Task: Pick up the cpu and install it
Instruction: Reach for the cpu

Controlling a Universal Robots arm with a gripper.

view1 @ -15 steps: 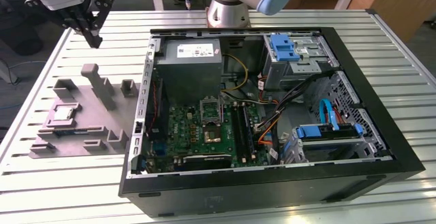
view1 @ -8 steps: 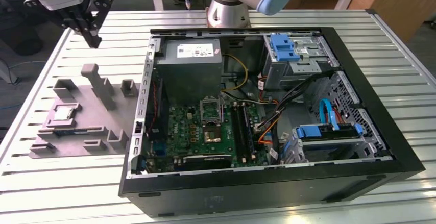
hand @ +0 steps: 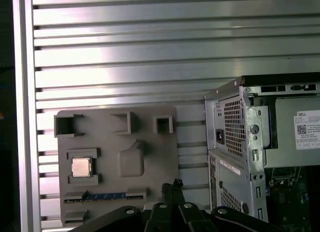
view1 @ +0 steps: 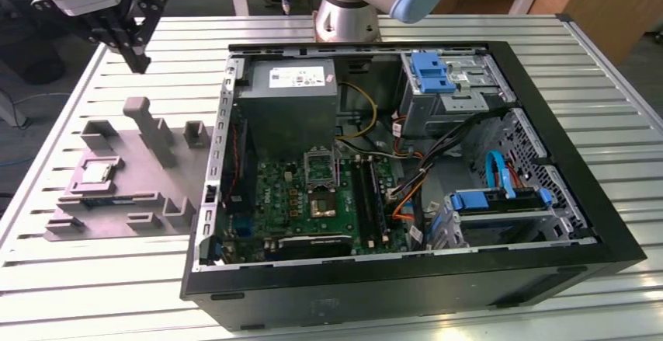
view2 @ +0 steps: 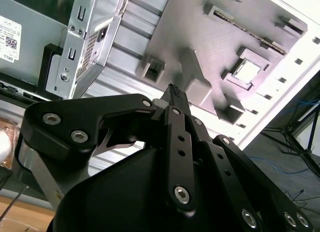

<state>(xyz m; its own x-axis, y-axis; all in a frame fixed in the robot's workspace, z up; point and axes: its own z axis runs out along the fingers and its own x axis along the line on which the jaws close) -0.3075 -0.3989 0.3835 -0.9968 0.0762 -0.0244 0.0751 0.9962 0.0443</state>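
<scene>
- Gripper [view1: 136, 63] raised over the slatted table [view1: 591, 85], fingers pressed together on nothing, hanging above the far end of the grey tray [view1: 135, 205].
- Cpu [view1: 96, 172] lying flat in a square recess of the tray, well apart from the fingertips; not yet picked up.
- Dark strip [hand: 102, 196] sitting in a long slot just beside the cpu.
- Open computer case [view1: 414, 287] just beside the tray, on the exterior view's right; socket [view1: 322, 199] on the board inside apparently unfilled, so both pickup and install judged left to do.

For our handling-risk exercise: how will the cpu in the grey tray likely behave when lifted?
The cpu looks small, flat, metal-topped: probably stiff and light. Its smooth top may be slippery. Walled in by the tray, it likely won't slide.
</scene>
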